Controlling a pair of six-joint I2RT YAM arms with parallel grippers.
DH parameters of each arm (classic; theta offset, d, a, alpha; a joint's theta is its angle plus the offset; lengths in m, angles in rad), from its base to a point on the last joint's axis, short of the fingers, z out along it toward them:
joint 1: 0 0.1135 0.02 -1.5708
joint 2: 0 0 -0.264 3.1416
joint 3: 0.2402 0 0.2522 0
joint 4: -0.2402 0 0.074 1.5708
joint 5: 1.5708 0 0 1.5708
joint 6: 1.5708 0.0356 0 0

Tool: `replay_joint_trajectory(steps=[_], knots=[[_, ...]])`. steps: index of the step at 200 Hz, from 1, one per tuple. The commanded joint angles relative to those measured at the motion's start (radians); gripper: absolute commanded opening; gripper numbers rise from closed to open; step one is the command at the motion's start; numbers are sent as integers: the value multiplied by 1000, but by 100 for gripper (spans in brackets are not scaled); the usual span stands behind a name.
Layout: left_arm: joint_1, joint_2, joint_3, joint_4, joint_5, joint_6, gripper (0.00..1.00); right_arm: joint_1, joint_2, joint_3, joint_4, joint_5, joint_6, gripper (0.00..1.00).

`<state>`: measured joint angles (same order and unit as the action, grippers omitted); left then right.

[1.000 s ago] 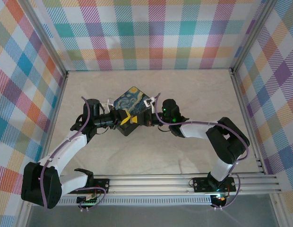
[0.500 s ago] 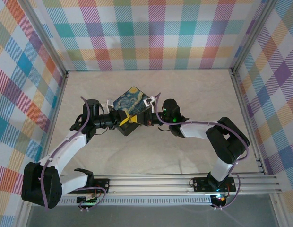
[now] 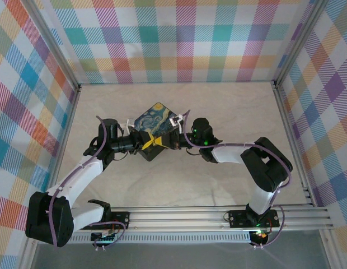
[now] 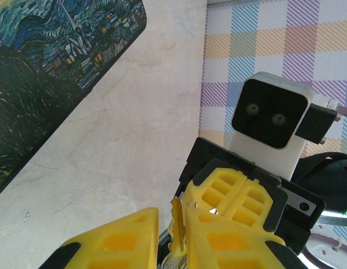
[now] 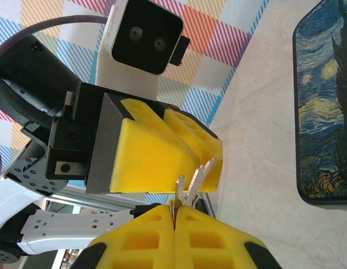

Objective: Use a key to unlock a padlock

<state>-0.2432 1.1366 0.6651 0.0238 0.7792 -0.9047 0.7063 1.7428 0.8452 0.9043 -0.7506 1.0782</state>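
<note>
Over the near corner of the painted box (image 3: 155, 119), my left gripper (image 3: 153, 142) and right gripper (image 3: 174, 143) meet tip to tip. The right gripper (image 5: 174, 208) is shut on the key (image 5: 195, 179), and slim silvery blades fan out from its tips towards the left gripper (image 5: 210, 159). In the left wrist view one key blade (image 4: 178, 227) runs down between my left fingers, which stand narrowly apart. At the frame's bottom edge a dark bit with a silvery round part, the padlock (image 4: 172, 260), sits gripped there and is mostly hidden. The right gripper (image 4: 211, 209) faces it closely.
The black box with the starry-night lid (image 4: 45, 73) lies on the pale marble-look table (image 3: 229, 112), just behind the grippers. Checked walls enclose the table on three sides. An aluminium rail (image 3: 179, 216) with both arm bases runs along the near edge.
The right arm's elbow has edged slightly left. Both grips look unchanged.
</note>
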Motion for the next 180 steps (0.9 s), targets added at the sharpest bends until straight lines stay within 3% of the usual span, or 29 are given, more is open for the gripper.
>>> replay_joint_trajectory(steps=[1, 92, 121, 154, 180], knots=[[18, -11, -7, 14, 25, -4, 19, -2, 19, 10, 84, -19, 25, 0], [24, -1, -31, 97, 29, -59, 19, 1, 31, 12, 75, -29, 54, 0], [25, -6, -12, 33, 13, -13, 14, 0, -22, 27, -153, -15, -65, 0], [27, -33, 41, -194, -86, 138, 14, 0, -80, 166, -761, 96, -372, 0], [37, -51, 48, -244, -124, 155, 16, 1, -75, 244, -879, 119, -461, 0]])
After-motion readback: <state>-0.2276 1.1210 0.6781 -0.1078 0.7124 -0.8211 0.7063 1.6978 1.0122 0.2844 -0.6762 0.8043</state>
